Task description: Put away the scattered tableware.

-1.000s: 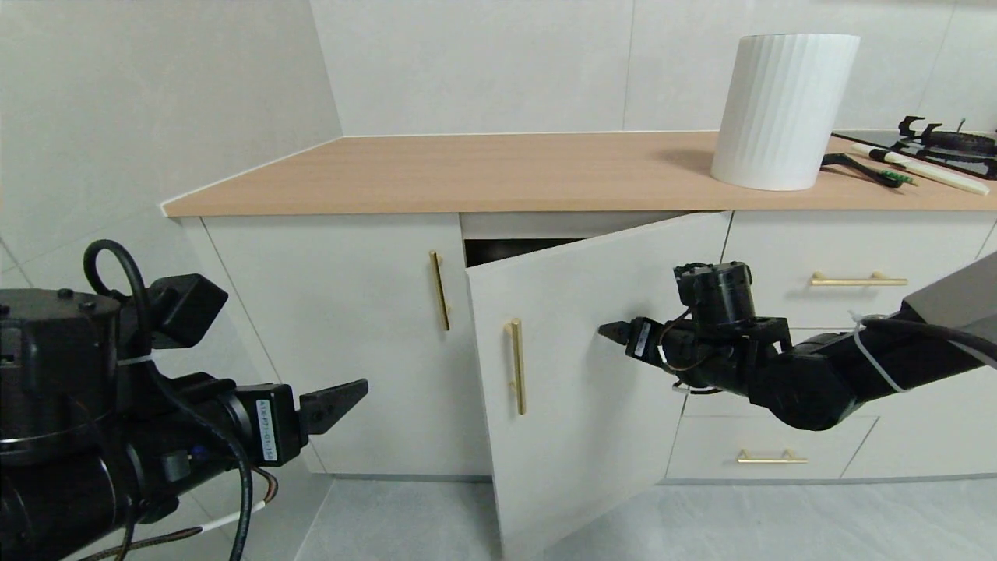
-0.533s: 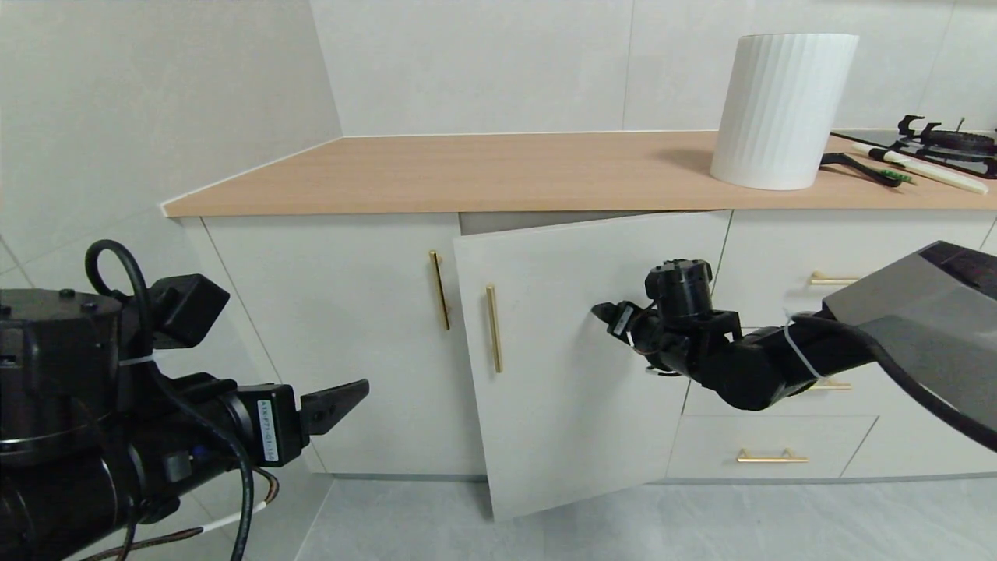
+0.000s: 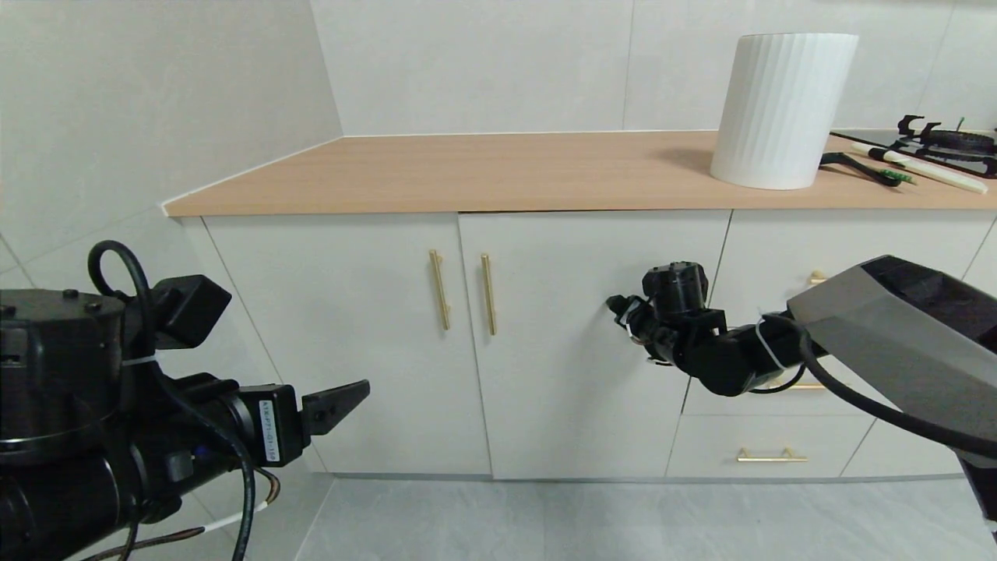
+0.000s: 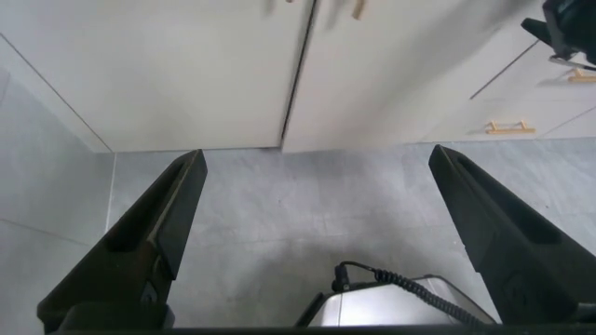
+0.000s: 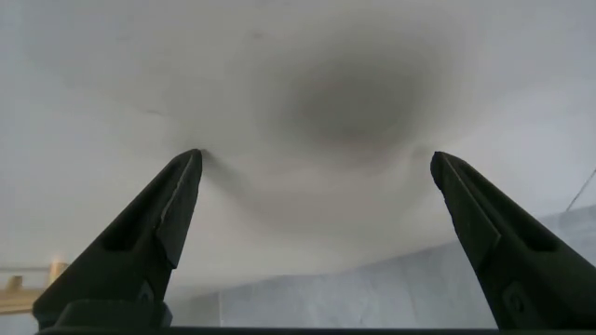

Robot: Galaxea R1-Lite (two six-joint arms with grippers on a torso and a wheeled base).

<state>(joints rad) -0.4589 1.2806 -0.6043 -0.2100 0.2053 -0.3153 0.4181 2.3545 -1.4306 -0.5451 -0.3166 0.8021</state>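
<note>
**Q:** Which items are to be entered?

**A:** Tableware, two pieces: a white utensil (image 3: 919,167), stick-shaped, and a black utensil (image 3: 857,166) with a green part. Both are laid loose at the far right end of the counter (image 3: 467,171), between the pot (image 3: 783,109) and the hob (image 3: 950,142). Their exact kind cannot be told.

**Q:** How are they expected to handle?

**A:** Both are judged light, stiff and slim. The shafts look smooth, so rolling or slipping is to be expected if either is pinched near an end. Hold is best taken across the shaft near its middle, from above, since each lies flat on the wood. Little fragility is assumed, though the material of the white one cannot be confirmed.

**Q:** How are the claws recorded?

**A:** The right gripper (image 5: 317,158) is spread wide with nothing held. Its tips are set against the flat of the shut door (image 3: 576,343), well apart from the handle (image 3: 487,294). The left gripper (image 4: 317,163) is likewise spread and empty, held low on the left over the floor (image 4: 307,214), apart from the cabinets.

**Q:** Where is storage noted?

**A:** The pot is taken as a likely holder. It is tall and ribbed and is judged easy to tip, so anything dropped in should be lowered gently. What lies behind the door is hidden.
</note>
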